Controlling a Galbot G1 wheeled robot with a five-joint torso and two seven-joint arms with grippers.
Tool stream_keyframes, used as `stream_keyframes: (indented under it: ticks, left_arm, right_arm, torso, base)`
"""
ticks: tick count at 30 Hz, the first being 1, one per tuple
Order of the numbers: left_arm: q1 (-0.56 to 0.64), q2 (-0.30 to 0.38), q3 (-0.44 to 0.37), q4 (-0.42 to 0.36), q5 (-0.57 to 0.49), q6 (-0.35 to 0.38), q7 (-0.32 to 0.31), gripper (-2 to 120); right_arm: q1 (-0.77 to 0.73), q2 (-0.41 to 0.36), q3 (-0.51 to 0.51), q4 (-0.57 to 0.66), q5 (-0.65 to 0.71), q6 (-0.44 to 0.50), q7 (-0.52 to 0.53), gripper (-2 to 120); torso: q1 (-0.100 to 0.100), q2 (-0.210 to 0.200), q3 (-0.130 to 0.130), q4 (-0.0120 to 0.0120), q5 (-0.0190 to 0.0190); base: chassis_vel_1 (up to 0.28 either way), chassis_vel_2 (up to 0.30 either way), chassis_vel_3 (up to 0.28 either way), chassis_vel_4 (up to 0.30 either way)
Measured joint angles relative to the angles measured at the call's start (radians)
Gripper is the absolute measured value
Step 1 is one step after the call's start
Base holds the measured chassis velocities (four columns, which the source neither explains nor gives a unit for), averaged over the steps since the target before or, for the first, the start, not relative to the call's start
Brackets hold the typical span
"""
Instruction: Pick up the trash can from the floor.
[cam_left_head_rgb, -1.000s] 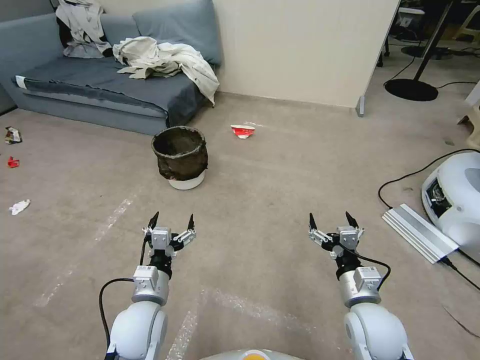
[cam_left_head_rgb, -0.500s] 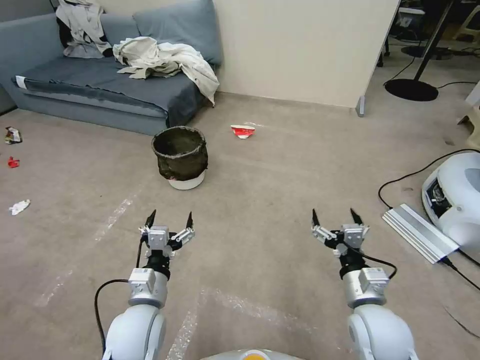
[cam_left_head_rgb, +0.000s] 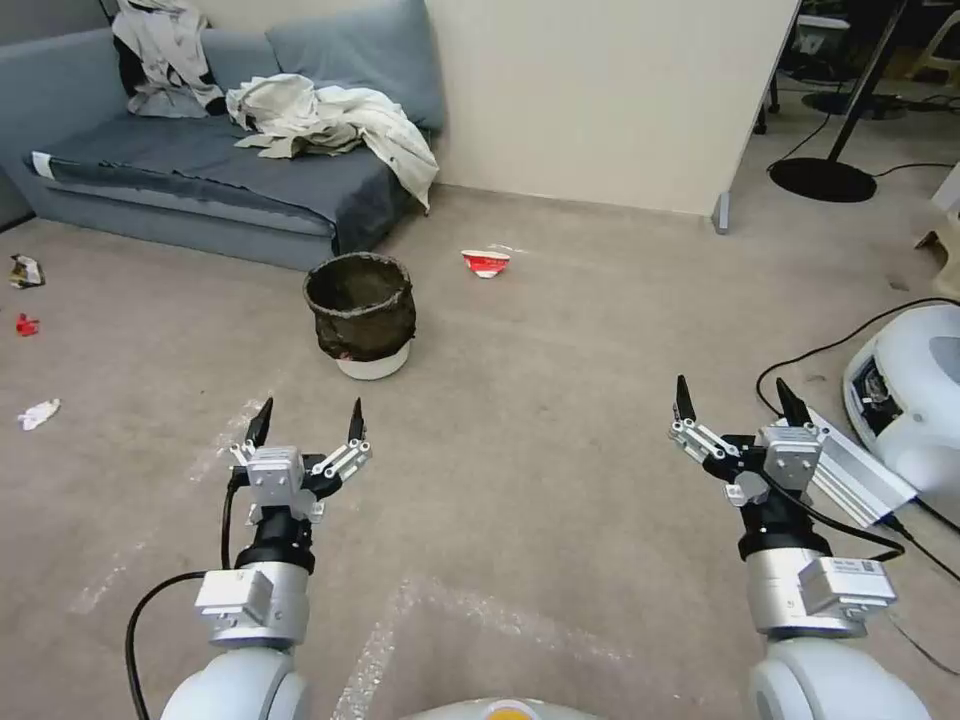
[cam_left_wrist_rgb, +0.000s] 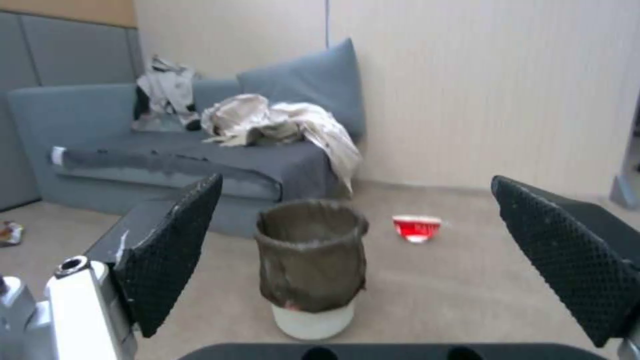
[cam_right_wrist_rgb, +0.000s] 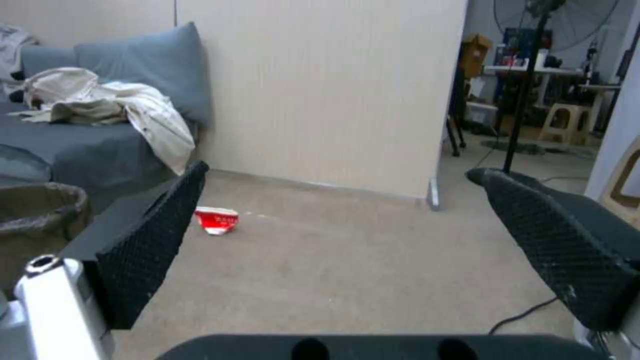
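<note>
The trash can stands upright on the beige carpet floor, a small white bin with a dark bag folded over its rim, just in front of the sofa corner. The left wrist view has the trash can centred between the open fingers. My left gripper hovers open above the carpet, short of the can and slightly to its left. Off to the right, my right gripper is open and empty, with the trash can at the edge of its wrist view.
A crushed red-and-white cup lies beyond the can. The grey sofa with crumpled cloths backs the left side. Litter scraps dot the far left. A white machine, metal rails and cables sit at right.
Both arms have mainly risen: the left gripper went up, the right gripper went up. The trash can has not moved.
</note>
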Motion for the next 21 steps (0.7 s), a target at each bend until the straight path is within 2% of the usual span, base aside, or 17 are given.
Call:
stream_keyframes:
  ticks: [1,2,7,21]
  left_arm:
    - [0.026,0.000,-0.003,-0.028,-0.006,0.003,-0.012,100]
    - [0.045,0.001,-0.005,-0.036,-0.015,0.010,-0.018,100]
    - [0.057,0.012,-0.017,-0.039,-0.031,0.040,-0.023,100]
    - [0.051,0.011,-0.012,-0.032,-0.025,0.041,-0.018,100]
  right_arm:
    - [-0.001,-0.002,0.000,0.000,0.006,-0.005,-0.002,100]
    - [-0.002,-0.005,0.000,0.001,0.012,-0.016,-0.002,100]
    - [-0.003,-0.020,0.004,0.003,0.033,-0.037,-0.004,100]
    - [0.005,-0.024,0.003,-0.004,0.054,-0.040,-0.007,100]
  torso:
    - [0.000,0.000,0.000,0.0001,0.0014]
    - [0.000,0.000,0.000,0.0003,0.0009]
    - [0.000,0.000,0.000,0.0000,0.0003]
    - [0.000,0.000,0.000,0.0000,0.0006]
  base:
    - [0.000,0.000,0.000,0.000]
    - [0.000,0.000,0.000,0.000]
    - [0.000,0.000,0.000,0.000]
    - [0.000,0.000,0.000,0.000]
